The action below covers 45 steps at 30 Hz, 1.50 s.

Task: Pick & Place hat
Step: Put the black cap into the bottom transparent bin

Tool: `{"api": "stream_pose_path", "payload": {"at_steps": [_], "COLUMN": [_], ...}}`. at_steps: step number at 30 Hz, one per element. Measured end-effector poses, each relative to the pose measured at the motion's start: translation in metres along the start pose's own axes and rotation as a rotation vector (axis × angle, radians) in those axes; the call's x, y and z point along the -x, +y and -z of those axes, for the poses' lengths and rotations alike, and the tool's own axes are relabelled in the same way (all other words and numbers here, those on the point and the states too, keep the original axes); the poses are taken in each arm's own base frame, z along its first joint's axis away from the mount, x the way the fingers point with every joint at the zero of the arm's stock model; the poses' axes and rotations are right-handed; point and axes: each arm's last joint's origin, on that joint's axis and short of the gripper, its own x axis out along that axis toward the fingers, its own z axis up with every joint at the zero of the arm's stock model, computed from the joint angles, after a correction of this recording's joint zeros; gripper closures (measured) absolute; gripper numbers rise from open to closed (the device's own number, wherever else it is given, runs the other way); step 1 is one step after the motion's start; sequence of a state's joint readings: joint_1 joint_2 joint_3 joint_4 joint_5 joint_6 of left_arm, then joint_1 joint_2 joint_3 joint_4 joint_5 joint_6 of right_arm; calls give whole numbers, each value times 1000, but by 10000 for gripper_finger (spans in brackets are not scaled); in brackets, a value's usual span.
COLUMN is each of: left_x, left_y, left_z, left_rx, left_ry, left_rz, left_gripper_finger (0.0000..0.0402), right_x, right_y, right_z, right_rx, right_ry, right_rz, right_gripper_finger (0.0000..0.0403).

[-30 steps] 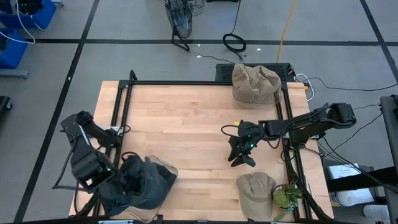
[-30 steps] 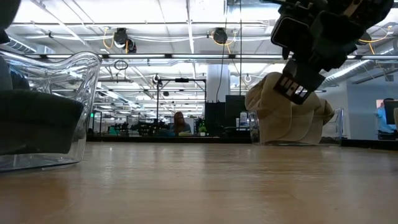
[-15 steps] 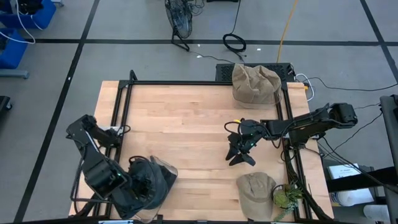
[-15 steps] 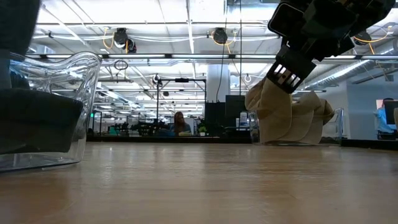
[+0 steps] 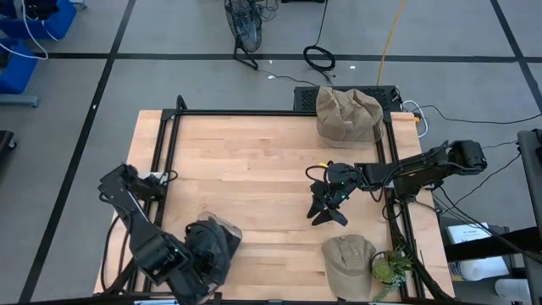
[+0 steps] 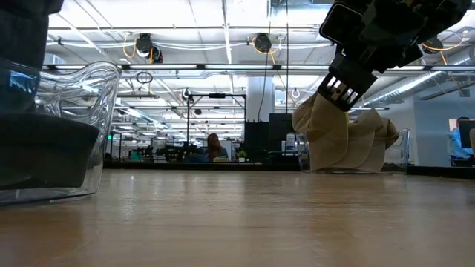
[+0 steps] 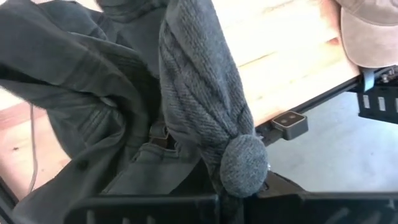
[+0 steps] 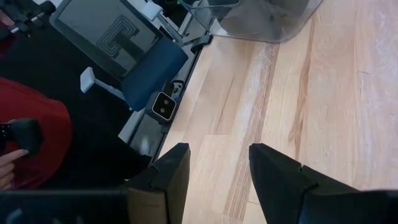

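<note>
My left gripper (image 5: 196,264) sits high at the near left corner, over a clear container (image 5: 227,229) of dark hats (image 5: 213,247). In its wrist view a grey knit hat (image 7: 199,93) with a pompom (image 7: 242,165) lies over dark grey hats and hides the gripper's front. My right gripper (image 5: 327,213) hangs open above bare wood in the right half (image 8: 214,162), high in the low view (image 6: 341,85). A tan cap (image 5: 347,263) lies flat near the near right corner. A heap of tan hats (image 5: 347,114) fills a clear container at the far right.
A black metal frame (image 5: 254,113) runs around the tabletop. A small green plant (image 5: 391,268) stands at the near right corner beside the tan cap. The middle of the table is bare wood (image 5: 254,178). Beyond the table's edge, a person in red (image 8: 25,118) shows in the right wrist view.
My left arm has swung toward the near edge, and its gripper has moved over the dark hats toward the near right side of their container. The dark heap now shows smaller from above. My right gripper rose a little, then stayed still, open.
</note>
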State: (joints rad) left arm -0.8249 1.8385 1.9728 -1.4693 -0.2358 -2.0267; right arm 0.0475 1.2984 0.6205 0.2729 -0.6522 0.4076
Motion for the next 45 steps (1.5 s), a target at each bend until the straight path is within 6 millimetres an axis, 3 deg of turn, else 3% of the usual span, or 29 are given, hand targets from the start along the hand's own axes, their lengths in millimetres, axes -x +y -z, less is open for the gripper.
{"api": "stream_pose_path", "payload": {"at_steps": [13,25,36,45], "left_x": [-26,-28,-77,-68], "left_y": [-7,0,11,13], "left_z": [13,17,34,32], "left_rx": [-24,-24,-9,-11], "left_ry": [-16,-36,55,63], "left_rz": [-63,-103,-146,-117], "left_gripper_finger": [394,394,397,396], "right_x": [0,0,0,0], "right_y": [0,0,0,0], "right_z": [0,0,0,0], "right_rx": [0,-19,-19,-26], "right_ry": [0,0,0,0], "right_rz": [0,0,0,0], "right_gripper_finger": [252,252,252,252]}}
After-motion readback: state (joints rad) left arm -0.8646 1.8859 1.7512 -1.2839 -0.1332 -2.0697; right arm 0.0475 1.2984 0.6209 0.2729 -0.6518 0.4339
